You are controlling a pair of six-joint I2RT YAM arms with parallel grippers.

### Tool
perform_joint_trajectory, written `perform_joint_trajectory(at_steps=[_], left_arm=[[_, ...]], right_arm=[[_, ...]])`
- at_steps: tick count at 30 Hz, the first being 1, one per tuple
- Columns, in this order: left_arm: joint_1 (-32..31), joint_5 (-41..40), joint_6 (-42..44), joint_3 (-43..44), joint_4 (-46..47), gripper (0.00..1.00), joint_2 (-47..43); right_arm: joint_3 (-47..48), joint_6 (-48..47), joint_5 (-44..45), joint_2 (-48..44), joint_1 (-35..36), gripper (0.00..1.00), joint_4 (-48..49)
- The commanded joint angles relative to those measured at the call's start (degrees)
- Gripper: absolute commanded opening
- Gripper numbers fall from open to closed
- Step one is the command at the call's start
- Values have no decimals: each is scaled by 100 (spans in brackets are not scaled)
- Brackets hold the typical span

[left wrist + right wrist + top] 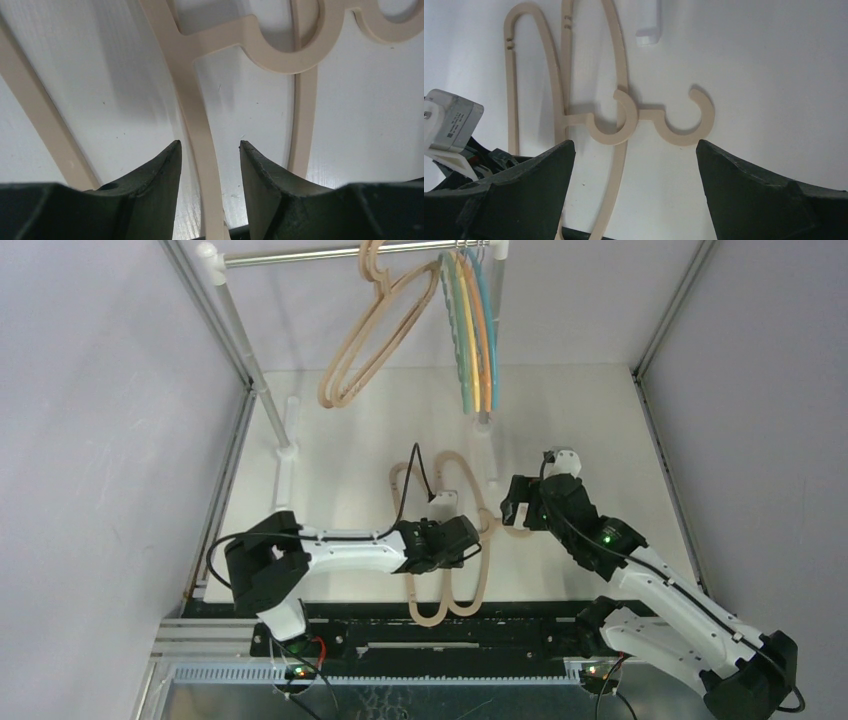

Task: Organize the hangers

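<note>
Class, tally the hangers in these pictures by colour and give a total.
Beige hangers: 4 (2 on the rail, 2 on the table)
Green hanger: 1
Yellow hanger: 1
Orange hanger: 1
Blue hanger: 1
Total: 8, though overlaps on the rail may hide more.

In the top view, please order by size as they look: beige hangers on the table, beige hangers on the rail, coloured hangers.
Beige hangers on the table and beige hangers on the rail: alike, so unranked; the left arm hides part of the first pair.
Then the coloured hangers: seen edge-on, a narrow bundle, smallest.
</note>
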Motion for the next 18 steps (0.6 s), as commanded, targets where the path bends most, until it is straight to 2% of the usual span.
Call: perform_joint_trajectory(at_steps=[1,7,18], left_arm=[[-77,-81,-211,6,21,50,-65],[-136,-106,-318,-131,30,46,48],[-171,-218,-503,-256,-84,46,236]], right_arm=[[-81,80,-3,-122,-72,100,112],[-170,91,-27,-182,-126,100,125],[-291,109,-29,-325,-141,100,101]])
